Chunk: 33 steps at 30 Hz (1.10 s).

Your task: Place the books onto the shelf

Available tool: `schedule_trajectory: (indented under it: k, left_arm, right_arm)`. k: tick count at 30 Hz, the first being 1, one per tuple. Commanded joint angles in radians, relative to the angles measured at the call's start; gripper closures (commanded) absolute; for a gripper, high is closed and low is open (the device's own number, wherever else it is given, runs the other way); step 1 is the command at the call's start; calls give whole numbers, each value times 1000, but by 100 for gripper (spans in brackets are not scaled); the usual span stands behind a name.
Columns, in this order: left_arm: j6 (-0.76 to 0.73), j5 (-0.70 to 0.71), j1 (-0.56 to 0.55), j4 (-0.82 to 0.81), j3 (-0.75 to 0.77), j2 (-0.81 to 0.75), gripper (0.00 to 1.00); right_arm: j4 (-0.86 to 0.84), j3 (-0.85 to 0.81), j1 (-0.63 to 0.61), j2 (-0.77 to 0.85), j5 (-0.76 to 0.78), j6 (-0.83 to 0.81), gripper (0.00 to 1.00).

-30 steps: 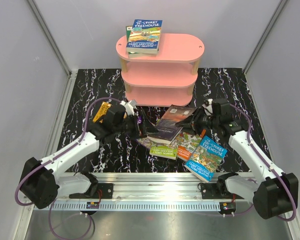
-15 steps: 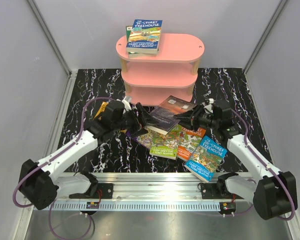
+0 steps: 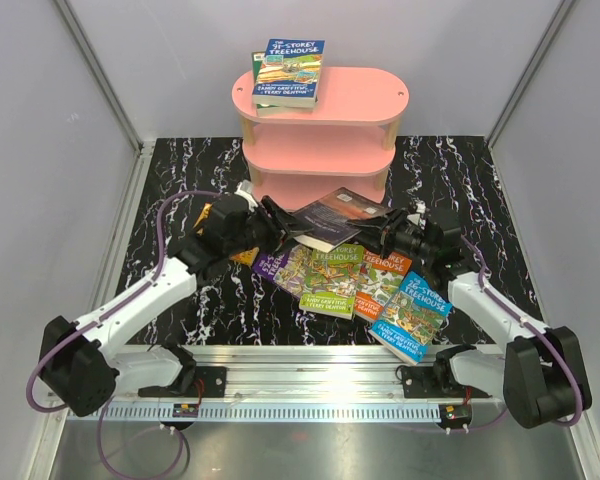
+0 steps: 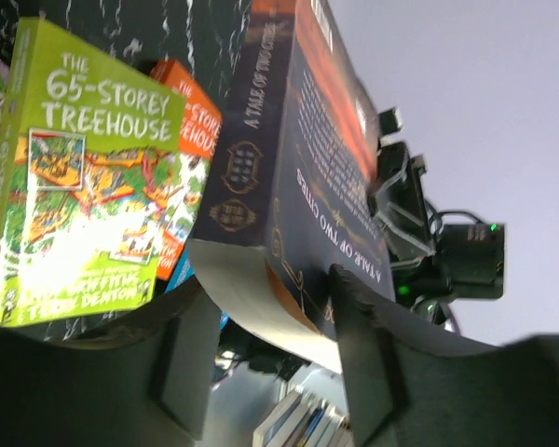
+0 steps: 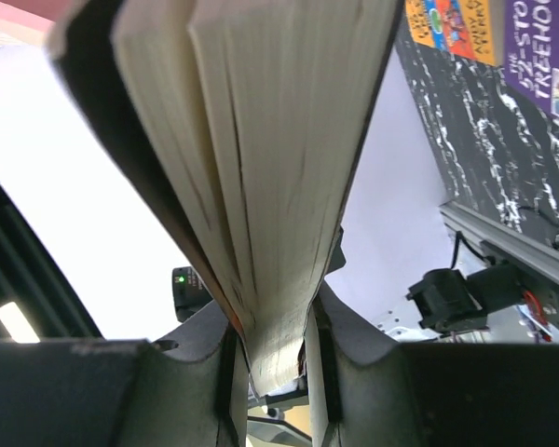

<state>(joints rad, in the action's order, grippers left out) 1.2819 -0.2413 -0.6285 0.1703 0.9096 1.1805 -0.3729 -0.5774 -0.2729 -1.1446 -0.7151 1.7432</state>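
A pink shelf [image 3: 365,95] of three oval boards with pale wooden edges stands at the back of a black table [image 3: 180,180] veined in white like marble. Two thin paperbacks [image 3: 288,72] lie stacked flat on the left end of its top board, their glossy cartoon covers facing up. Just in front of the shelf a thicker dark paperback [image 3: 330,215], titled "A Tale of Two Cities", hangs tilted above the table between the two arms. The right gripper [image 3: 385,235] is clamped on the book's cream page edge, with the pages fanning out above its black fingers. The left gripper [image 3: 273,222] has a finger on either side of the opposite corner, where the soft cover curls away from the pages; I cannot tell whether it is pressing on the book or only framing it. Both white arms reach forward from their bases, bent at the elbow, with their wrists turned inward to face each other. Below the raised book four thin books lie flat on the table, overlapping in a loose row: purple [image 3: 275,265], green [image 3: 325,280], orange [image 3: 380,280] and blue [image 3: 412,315].
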Motion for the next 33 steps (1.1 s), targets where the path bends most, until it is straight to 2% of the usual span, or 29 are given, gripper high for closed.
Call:
schedule_trajectory:
  k: [1, 13, 14, 15, 18, 25, 26, 28, 29, 30, 32, 33]
  left_arm:
    - [34, 128, 1, 17, 29, 33, 52]
    - [83, 224, -30, -6, 184, 183, 54]
    - [83, 230, -30, -8, 190, 188, 63]
    - [83, 237, -34, -9, 193, 188, 82]
    - [88, 267, -37, 1, 202, 179, 98]
    - [62, 289, -37, 54, 193, 113, 100]
    - [51, 306, -36, 60, 192, 102, 100]
    - [-9, 307, -21, 35, 180, 67, 100]
    - [-30, 289, -11, 5, 164, 51, 100]
    - [-65, 269, 16, -99, 140, 16, 100]
    - [-72, 217, 48, -161, 82, -8, 100]
    - [-73, 186, 87, -264, 59, -21, 100]
  right_arm:
    - [-302, -78, -5, 20, -50, 105, 100]
    - [-370, -122, -6, -14, -93, 170, 100]
    - [-370, -127, -6, -12, -95, 173, 100]
    - [-368, -131, -6, -14, -98, 171, 100]
    - [-354, -136, -6, -9, -115, 157, 100]
    - [-154, -205, -6, 2, -165, 27, 98]
    - [-134, -220, -6, 3, -172, -5, 62]
    - [-72, -228, -6, 22, -176, -46, 11]
    - [-42, -246, -5, 29, -179, -65, 1]
    - [16, -257, -5, 48, -191, -85, 0]
    - [87, -297, -6, 68, -202, -154, 0]
    - [147, -308, -6, 81, -210, -172, 0]
